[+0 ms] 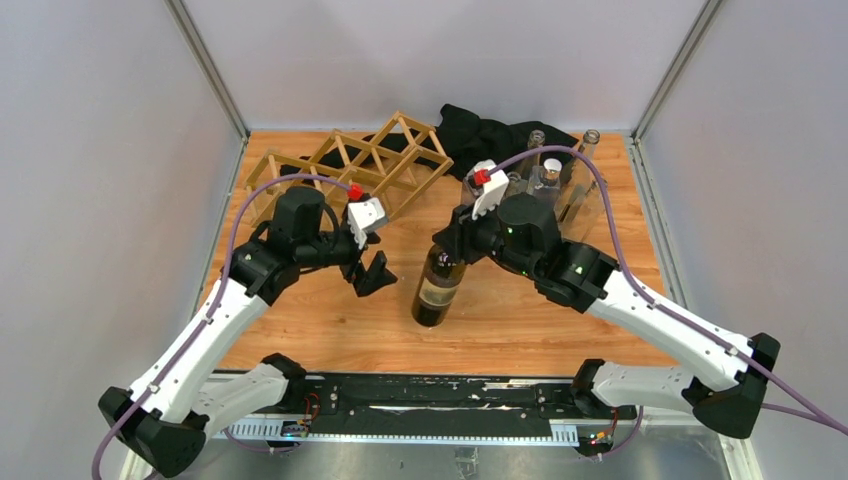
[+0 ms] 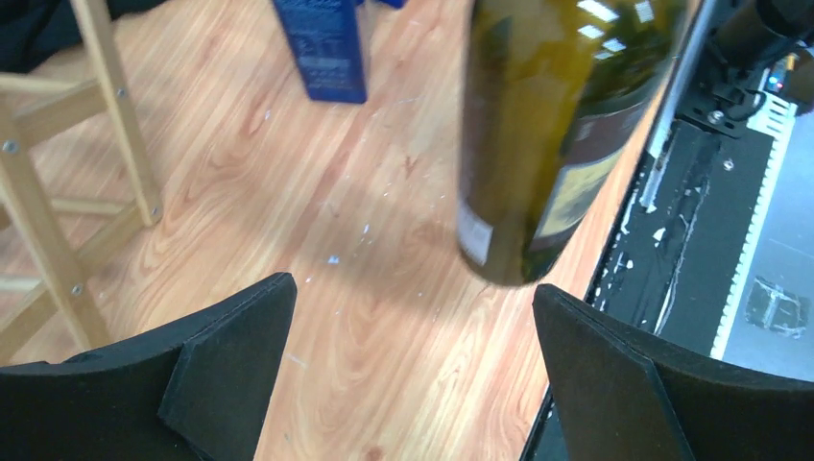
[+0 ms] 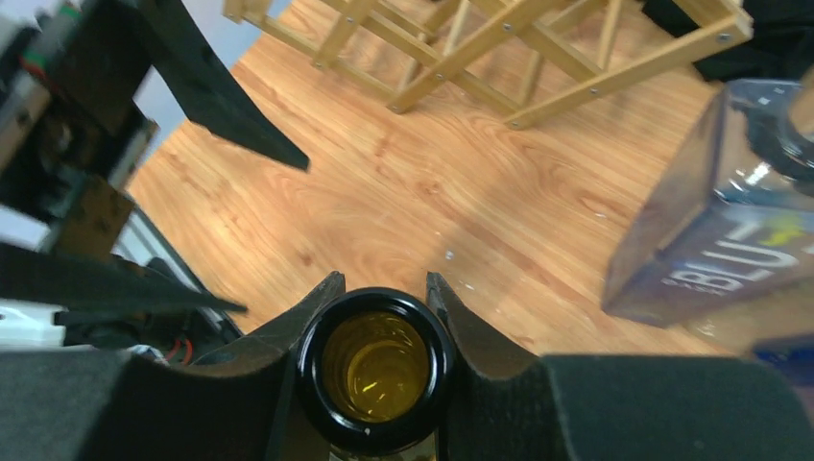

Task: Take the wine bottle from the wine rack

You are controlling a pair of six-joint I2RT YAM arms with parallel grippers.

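My right gripper point(image 3: 381, 288) is clamped on the neck of the dark green glass wine bottle point(image 1: 437, 290), which hangs roughly upright beneath it, base low over the orange-brown wooden tabletop point(image 1: 330, 320); I cannot tell whether it touches. My left gripper point(image 2: 413, 336) has its jaws spread wide around nothing, the bottle just to its right. The light wooden lattice wine rack point(image 1: 370, 160) lies beyond both hands, apart from the bottle, and a blue-tinted square glass bottle point(image 3: 710, 230) stands near my right hand.

The wine bottle point(image 1: 437, 285) is glossy olive-green glass. The wine rack point(image 1: 370, 160) is pale, matt wood. The surface point(image 1: 520, 315) is smooth wood grain, lightly scuffed. The cloth point(image 1: 480, 130) is matt black.
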